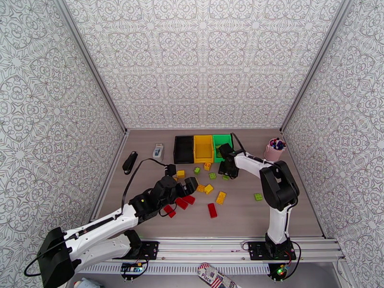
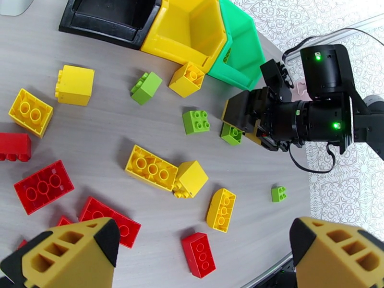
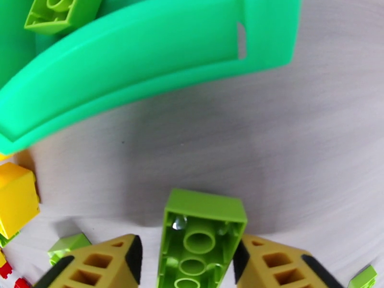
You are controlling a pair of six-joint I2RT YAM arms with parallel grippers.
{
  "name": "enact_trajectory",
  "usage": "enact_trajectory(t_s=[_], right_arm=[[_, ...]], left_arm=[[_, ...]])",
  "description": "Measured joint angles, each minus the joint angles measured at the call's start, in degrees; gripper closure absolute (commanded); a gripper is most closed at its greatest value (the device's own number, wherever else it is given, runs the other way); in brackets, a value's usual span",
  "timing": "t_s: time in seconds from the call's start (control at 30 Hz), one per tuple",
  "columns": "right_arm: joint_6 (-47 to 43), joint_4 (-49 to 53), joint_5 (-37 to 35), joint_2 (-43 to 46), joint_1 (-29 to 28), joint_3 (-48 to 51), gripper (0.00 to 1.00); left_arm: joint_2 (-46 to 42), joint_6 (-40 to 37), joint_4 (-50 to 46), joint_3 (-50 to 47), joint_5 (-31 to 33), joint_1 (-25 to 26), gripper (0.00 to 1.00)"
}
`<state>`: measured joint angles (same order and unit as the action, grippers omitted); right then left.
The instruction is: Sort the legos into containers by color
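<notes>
Here the left arm point(image 1: 110, 222) stretches low from its base at the near left edge towards the middle of the table point(image 1: 288, 207). Its wrist is bent down, so the left gripper point(image 2: 204, 241) hangs over the loose legos point(image 2: 151, 168), which are red, yellow and lime and lie scattered in front of the bins. The claw of this gripper is spread wide and holds nothing.

The right arm point(image 1: 278, 188) rises from its base, folds at the elbow and reaches back to the left. The right gripper point(image 3: 187, 255) is low at the table, just before the green bin point(image 3: 144, 58). Its two fingers point(image 3: 101, 265) stand on either side of a lime green brick point(image 3: 201, 226), whose hollow underside faces the wrist camera. One pad seems to touch the brick and beside the other a thin gap seems to remain, so I cannot tell if it really pinches it.

The black bin point(image 1: 183, 149), the yellow bin point(image 1: 203, 147) and the green bin stand touching in a row at the far side. Another lime brick point(image 3: 57, 10) lies inside the green bin.
</notes>
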<state>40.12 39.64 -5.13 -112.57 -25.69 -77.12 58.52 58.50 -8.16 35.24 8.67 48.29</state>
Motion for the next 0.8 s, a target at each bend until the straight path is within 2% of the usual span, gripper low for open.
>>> enact_trajectory(t_s=[0.17, 0.33, 0.5, 0.63, 0.8], right_arm=[[-0.7, 0.0, -0.6, 1.7, 0.0, 1.2, 0.68], [-2.2, 1.7, -1.3, 6.4, 0.0, 1.2, 0.69], [-5.0, 5.1, -1.7, 7.8, 1.2, -5.7, 0.68], [-7.1, 8.2, -1.7, 5.1, 3.4, -16.2, 0.61], [-9.0, 11.9, -1.4, -3.3, 5.2, -30.2, 0.49]], left_arm=[[4.2, -0.5, 0.0, 1.5, -1.6, -0.9, 0.01], [11.9, -2.3, 0.3, 8.0, -4.0, -1.8, 0.01], [20.2, -4.9, 1.6, 17.0, -6.6, -3.4, 0.01], [25.0, -5.8, 3.6, 22.2, -9.5, -6.9, 0.01], [30.6, -5.9, 4.9, 28.0, -13.4, -12.2, 0.01]])
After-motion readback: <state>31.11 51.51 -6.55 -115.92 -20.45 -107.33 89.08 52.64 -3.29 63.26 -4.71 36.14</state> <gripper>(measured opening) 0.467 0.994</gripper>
